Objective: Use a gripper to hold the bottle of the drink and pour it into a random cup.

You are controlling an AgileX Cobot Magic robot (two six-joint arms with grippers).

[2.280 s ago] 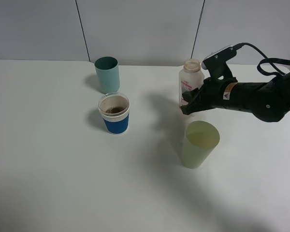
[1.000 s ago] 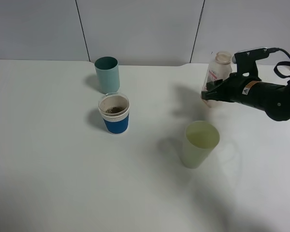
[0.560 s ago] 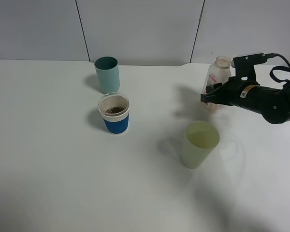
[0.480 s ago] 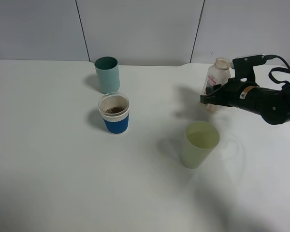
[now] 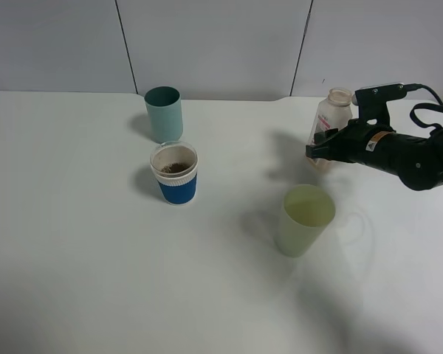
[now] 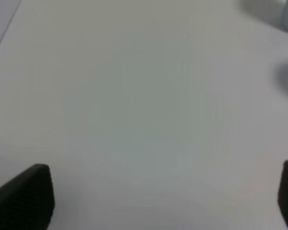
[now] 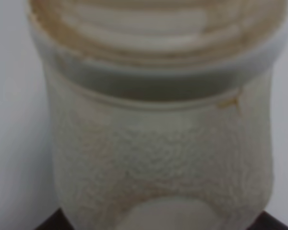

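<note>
Task status, judged: pour complete. Brown drink (image 5: 176,167) present inside blue-sleeved cup (image 5: 175,173). Bottle (image 5: 330,127) upright, well to the right of that cup and beyond the pale yellow-green cup (image 5: 304,219), near the counter (image 5: 96,258) back edge; only brown residue visible at its neck in the right wrist view. Right gripper (image 5: 319,150) clamped on bottle body. Contact with counter not determinable. Left gripper (image 6: 163,196) spread wide, empty. Remaining, judged: release bottle.
</note>
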